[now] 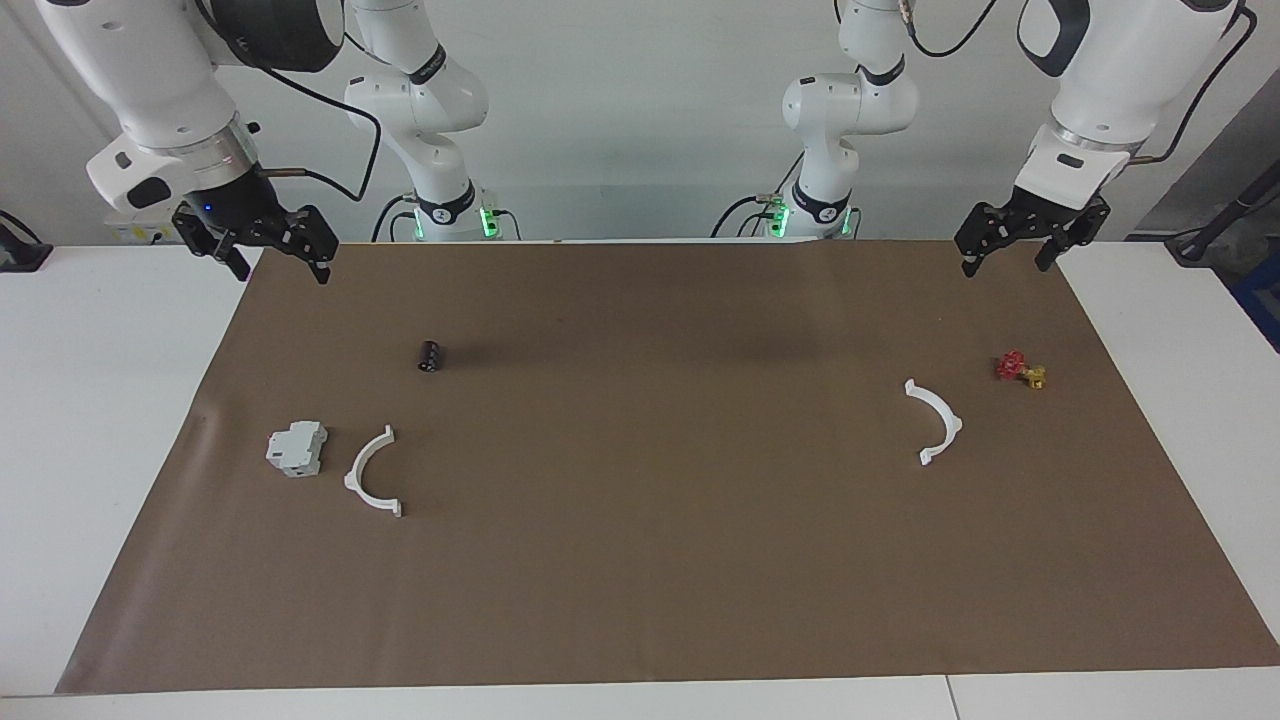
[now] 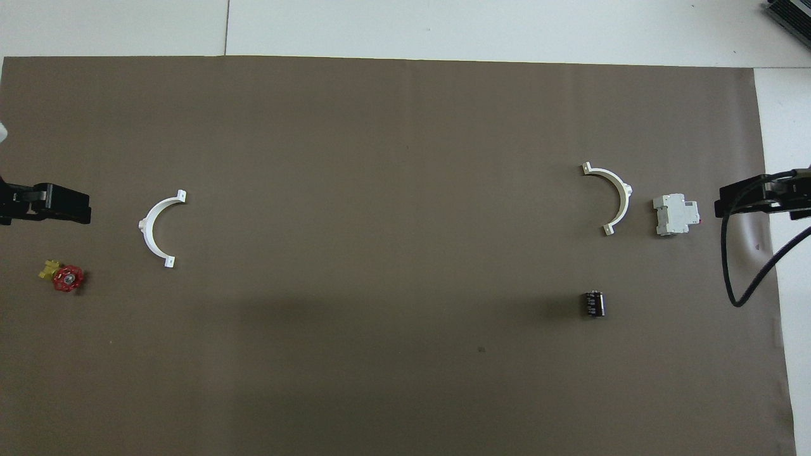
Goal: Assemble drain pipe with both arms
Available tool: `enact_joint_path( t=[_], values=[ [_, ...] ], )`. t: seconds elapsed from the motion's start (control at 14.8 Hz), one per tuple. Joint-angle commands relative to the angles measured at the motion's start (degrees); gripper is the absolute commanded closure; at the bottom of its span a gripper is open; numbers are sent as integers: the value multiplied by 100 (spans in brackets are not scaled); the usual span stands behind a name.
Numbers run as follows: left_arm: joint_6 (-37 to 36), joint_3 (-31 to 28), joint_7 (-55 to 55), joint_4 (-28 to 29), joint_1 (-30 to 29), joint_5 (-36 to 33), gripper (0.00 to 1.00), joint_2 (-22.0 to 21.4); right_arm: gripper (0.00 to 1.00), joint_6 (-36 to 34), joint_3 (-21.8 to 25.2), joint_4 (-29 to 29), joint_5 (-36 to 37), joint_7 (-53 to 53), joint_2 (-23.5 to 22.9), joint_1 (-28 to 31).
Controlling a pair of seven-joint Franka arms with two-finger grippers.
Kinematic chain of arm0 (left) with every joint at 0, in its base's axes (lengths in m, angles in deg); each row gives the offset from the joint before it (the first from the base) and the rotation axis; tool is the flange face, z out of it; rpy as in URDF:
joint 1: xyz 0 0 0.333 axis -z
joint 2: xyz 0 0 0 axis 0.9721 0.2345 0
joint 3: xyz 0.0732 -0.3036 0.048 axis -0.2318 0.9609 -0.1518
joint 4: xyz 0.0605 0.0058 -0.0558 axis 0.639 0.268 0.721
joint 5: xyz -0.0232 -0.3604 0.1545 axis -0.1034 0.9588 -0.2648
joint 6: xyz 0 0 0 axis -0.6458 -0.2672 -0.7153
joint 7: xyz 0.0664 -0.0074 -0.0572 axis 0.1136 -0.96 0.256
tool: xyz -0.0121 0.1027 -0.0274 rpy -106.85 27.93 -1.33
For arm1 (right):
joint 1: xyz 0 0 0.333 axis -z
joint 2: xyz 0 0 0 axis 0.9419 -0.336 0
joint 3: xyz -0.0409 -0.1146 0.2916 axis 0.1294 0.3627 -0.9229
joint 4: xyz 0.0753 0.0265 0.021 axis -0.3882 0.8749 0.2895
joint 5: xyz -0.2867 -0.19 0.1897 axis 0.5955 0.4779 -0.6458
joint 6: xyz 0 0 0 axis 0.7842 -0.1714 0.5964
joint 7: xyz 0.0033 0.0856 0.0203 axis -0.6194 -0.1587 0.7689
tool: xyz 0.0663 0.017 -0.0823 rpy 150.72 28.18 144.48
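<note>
Both claws hang apart and empty: the left claw [image 1: 1032, 240] and the right claw [image 1: 262, 243], each over its own end of the bench [image 1: 60, 420]. Nothing is begun; next, I judge, each must descend onto its white half-ring [image 1: 937, 421] [image 1: 373, 483], lying flat, well apart.

We record 1 brown mat [image 1: 640, 560] over the white table [image 1: 100, 400]. On it: 1 grey-white box [image 1: 297, 448] and 1 black cylinder [image 1: 430, 355] toward the right arm's end, the cylinder nearer the robots; 1 red-and-yellow valve [image 1: 1020, 370] toward the left arm's end.
</note>
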Motion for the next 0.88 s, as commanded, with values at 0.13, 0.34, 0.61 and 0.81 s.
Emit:
enact_joint_path(
  t=[0.13, 0.34, 0.61, 0.81],
  values=[
    [161, 43, -90, 240, -90, 97, 0, -204, 0, 49, -36, 37, 5, 75, 42, 54],
    [152, 43, -90, 240, -90, 97, 0, -204, 0, 40, -36, 45, -13, 109, 42, 98],
    [152, 43, -90, 240, -90, 97, 0, -204, 0, 397, -18, 499, -48, 416, 226, 107],
    [152, 43, -90, 240, -90, 97, 0, -204, 0, 1462, -10, 1222, -232, 846, 219, 142]
  ],
)
